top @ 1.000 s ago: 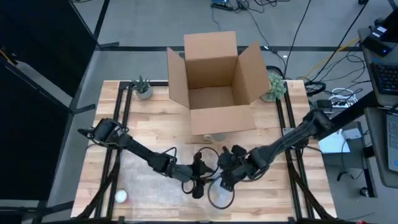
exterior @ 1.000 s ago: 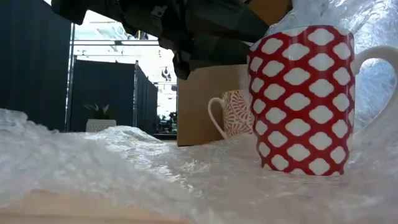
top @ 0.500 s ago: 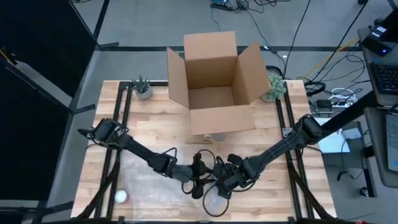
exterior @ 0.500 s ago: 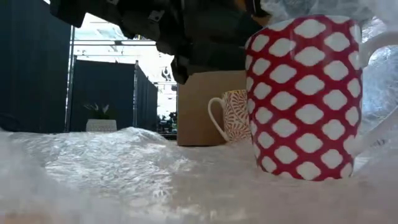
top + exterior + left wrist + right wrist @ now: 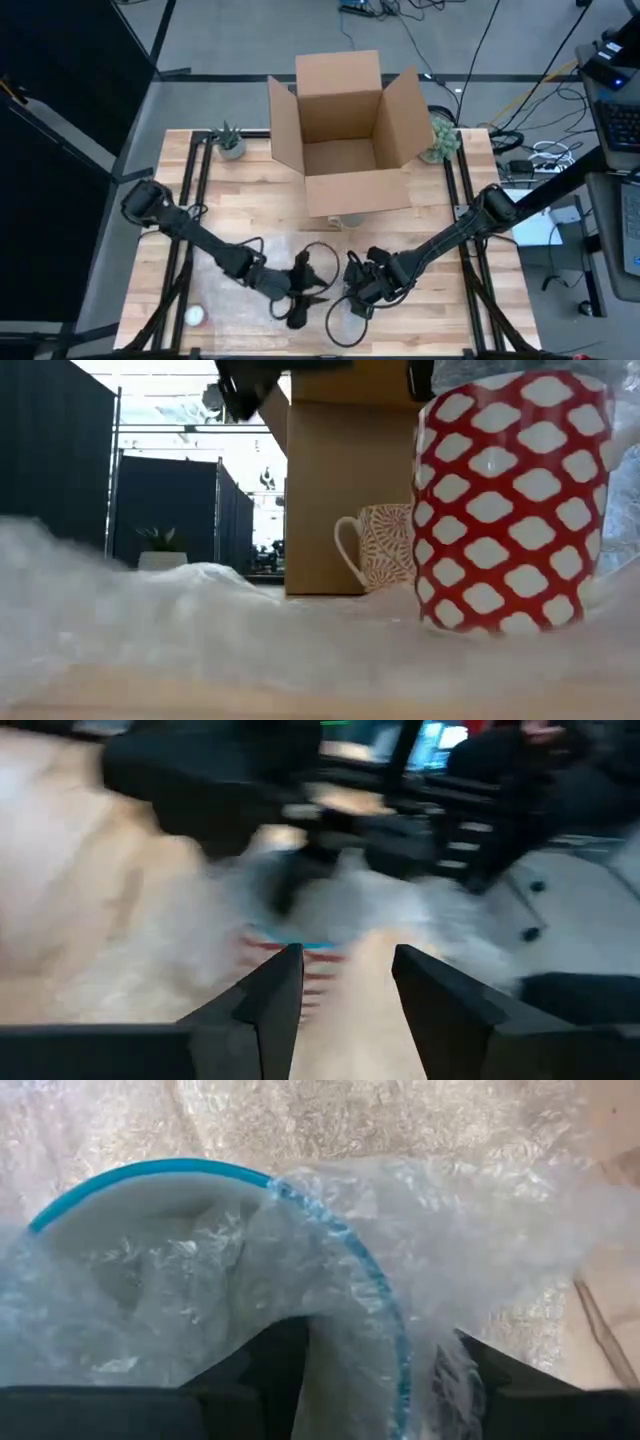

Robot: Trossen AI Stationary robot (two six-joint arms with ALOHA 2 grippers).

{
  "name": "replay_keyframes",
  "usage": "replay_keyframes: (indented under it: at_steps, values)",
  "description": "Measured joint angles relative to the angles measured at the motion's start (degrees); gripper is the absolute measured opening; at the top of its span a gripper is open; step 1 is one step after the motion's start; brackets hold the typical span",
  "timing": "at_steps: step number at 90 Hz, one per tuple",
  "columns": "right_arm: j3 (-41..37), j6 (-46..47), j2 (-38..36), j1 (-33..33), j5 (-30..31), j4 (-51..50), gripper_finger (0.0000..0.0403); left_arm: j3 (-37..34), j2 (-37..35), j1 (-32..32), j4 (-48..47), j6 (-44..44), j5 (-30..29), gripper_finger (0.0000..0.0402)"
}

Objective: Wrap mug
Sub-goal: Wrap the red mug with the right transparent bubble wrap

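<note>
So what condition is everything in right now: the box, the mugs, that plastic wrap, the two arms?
Cardboard box: flaps open, upright.
Red patterned mug: upright on the bubble wrap, wrap draped over its rim.
Second patterned mug: upright, bare, by the box.
Bubble wrap: spread out and rumpled.
Left end effector: open, holding nothing.
Right end effector: at the red mug's rim, pressing wrap over it; grip unclear.
</note>
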Motion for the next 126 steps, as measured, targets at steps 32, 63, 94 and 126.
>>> replay_keyframes:
  at_steps: [32, 63, 94, 126]
  values:
    - [0.1, 0.4, 0.0, 0.0, 0.1, 0.1, 0.0146, 5.1, 11.4, 1.7, 11.8, 0.0, -1.1, 0.0151]
    - [0.3, 0.5, -0.1, -0.2, 0.2, 0.5, 0.0146, 9.4, 15.4, 5.4, 1.3, 1.4, -2.9, 0.0151]
    - [9.7, -0.1, -0.6, -0.6, -8.9, -10.5, 0.0146, 9.2, 15.5, 5.8, 1.3, 1.2, -3.5, 0.0151]
    - [17.4, -1.3, -0.8, 0.4, -7.9, -22.2, 0.0146, 9.1, 15.6, 5.7, 1.2, 1.4, -3.7, 0.0151]
